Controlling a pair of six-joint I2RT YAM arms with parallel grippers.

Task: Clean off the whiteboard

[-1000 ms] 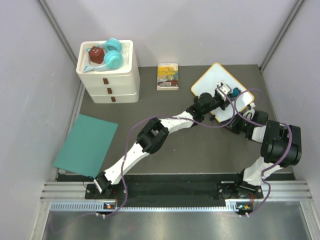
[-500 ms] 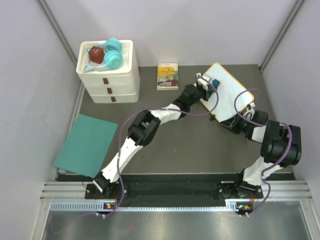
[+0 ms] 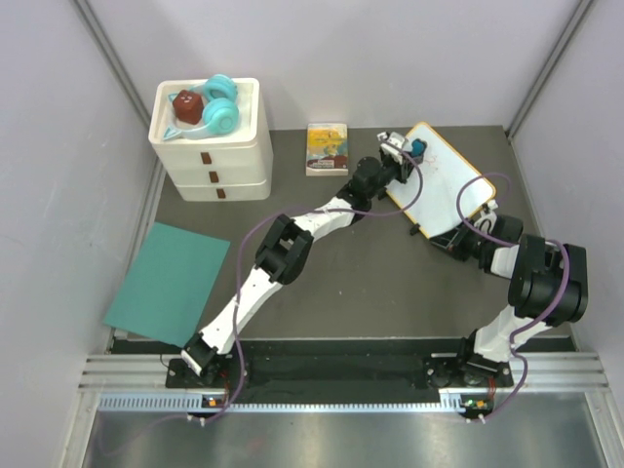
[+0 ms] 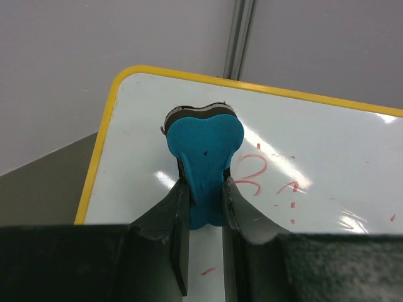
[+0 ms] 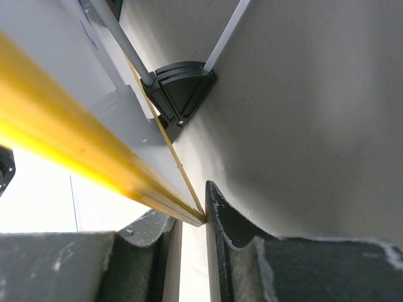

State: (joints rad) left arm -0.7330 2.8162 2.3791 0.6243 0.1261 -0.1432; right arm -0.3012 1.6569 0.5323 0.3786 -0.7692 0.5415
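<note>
whiteboard at the far right of the tabletop, raised on a black foot. stiff, light, slick-faced panel, likely to skate or tip under a wipe, so best held by its yellow frame. right tool pinches the near frame edge, nearly closed. left tool clamps a blue eraser on the board near one corner, beside red marks.
</note>
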